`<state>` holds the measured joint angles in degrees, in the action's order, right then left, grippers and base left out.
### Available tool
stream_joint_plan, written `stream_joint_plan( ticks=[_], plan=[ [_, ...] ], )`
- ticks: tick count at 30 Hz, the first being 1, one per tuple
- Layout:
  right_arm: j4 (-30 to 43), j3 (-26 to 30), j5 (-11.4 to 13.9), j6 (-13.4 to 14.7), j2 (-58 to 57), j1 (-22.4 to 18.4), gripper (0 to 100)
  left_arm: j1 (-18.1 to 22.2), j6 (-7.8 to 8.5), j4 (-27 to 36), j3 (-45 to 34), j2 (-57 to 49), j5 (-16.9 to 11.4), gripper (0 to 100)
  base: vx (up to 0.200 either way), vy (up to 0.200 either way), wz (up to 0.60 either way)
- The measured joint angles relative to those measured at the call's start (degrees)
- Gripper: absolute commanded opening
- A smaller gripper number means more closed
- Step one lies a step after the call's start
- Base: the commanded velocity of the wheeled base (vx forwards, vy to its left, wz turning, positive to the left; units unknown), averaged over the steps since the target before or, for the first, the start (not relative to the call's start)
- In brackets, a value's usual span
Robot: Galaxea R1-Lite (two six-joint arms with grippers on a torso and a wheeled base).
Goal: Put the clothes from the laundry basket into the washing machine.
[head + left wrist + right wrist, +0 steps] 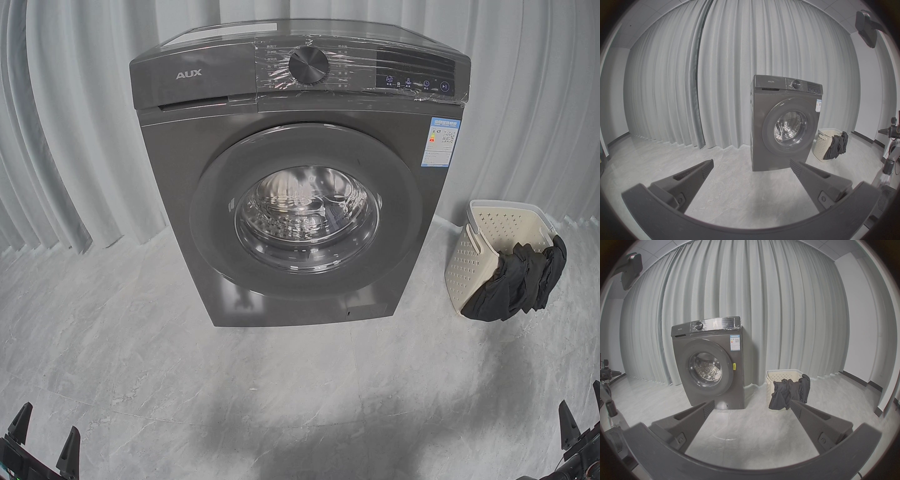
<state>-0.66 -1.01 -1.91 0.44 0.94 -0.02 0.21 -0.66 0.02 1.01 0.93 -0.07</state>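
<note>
**Nothing loaded yet, and the door's shut**

Head view: the washing machine (300,325) stands on the floor with its round door (306,215) closed. Through the glass I just see bare drum, no laundry. Just beside it, on the robot's right, sits the laundry basket (465,262). The dark clothes (515,284) are draped over its front rim, half hanging out. The left gripper (47,431) and right gripper (581,409) sit low at the near edge, well apart from both.

Left wrist view: that arm's fingers (690,179) are spread wide with nothing between them, facing the machine.

Right wrist view: same deal, fingers (818,421) apart and empty, with the basket and clothes ahead.

My read is that this is the very start. I'd guess the door needs opening first. After that the right arm is better placed for the clothes, and since they look floppy it should pinch a bunched fold.
</note>
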Motion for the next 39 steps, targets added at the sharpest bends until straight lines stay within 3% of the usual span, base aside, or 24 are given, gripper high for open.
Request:
stream_joint_plan(
  ticks=[14, 26, 35, 39],
  plan=[
    [0.0, 0.0, 0.0, 0.0, 0.0, 0.1, 100, 0.0, 0.0, 0.0, 0.0, 0.0, 0.0, 100, 0.0, 0.0, 0.09],
    [0.0, 0.0, 0.0, 0.0, 0.0, 0.0, 100, 0.0, 0.0, 0.0, 0.0, 0.0, 0.0, 100, 0.0, -0.2, 0.0],
    [0.0, 0.0, 0.0, -0.1, 0.0, 0.1, 100, 0.1, 0.0, 0.0, 0.0, 0.0, 0.0, 100, 0.0, 0.0, 0.0],
    [0.0, 0.0, 0.0, 0.0, 0.0, 0.0, 100, 0.0, -0.02, 0.0, 0.0, 0.0, 0.0, 100, 0.0, 0.0, 0.6]
  ],
)
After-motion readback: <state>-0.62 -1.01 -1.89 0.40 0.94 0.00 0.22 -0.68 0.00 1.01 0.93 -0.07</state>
